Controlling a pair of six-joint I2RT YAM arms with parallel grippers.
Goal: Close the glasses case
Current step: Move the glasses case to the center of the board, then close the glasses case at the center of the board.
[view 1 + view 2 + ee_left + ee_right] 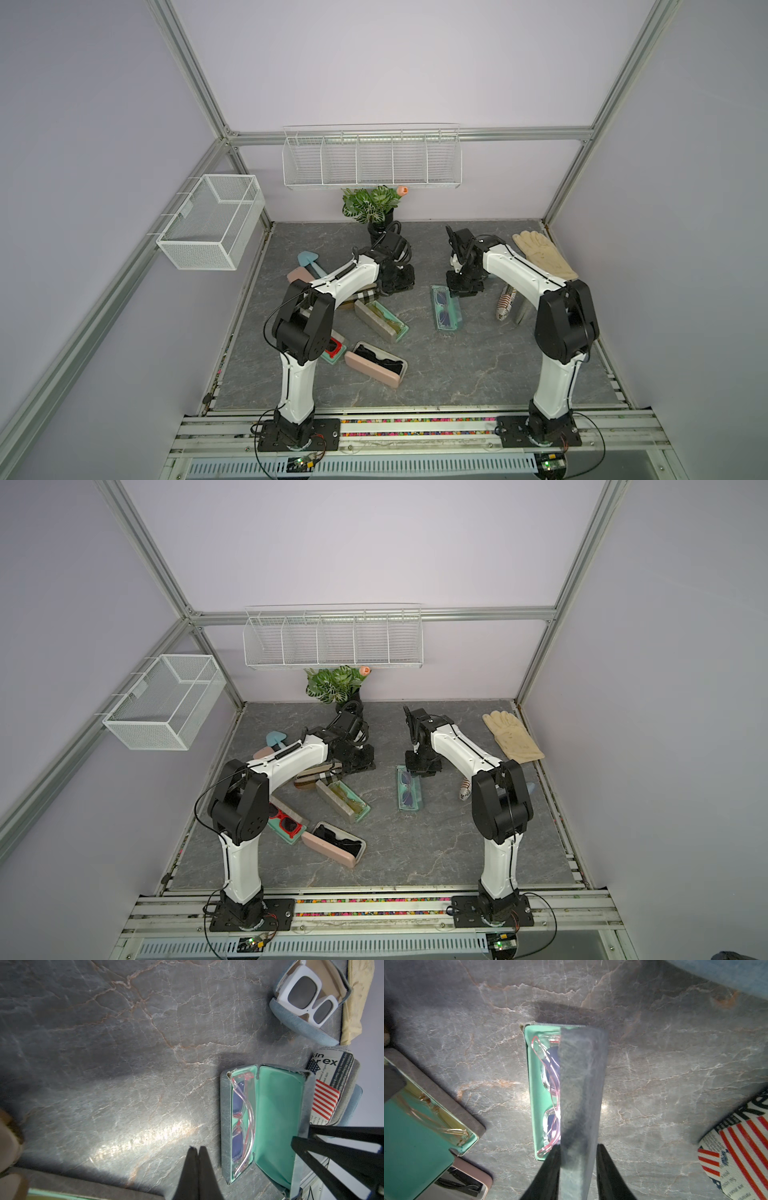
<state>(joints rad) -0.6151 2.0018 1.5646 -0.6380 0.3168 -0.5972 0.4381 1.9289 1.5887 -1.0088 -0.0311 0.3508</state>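
We count five open cases: the teal glasses case point(446, 309), just three o'clock of the counter's point(457, 374) centre, a grey case point(343, 800), a pink case point(338, 843), a red-glasses case point(286, 823), and a denim case point(301, 1026) seen from both wrists. The right gripper point(577, 1146) straddles the teal lid point(577, 1088), jaws parted. The left gripper point(196, 1148) is closed and empty. The left arm point(332, 286) hides further cases.

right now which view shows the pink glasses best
Left wrist: the pink glasses lie fully exposed in the open case, close and sharp. In the right wrist view the raised lid hides about half of them. In both top views they are small and faint.
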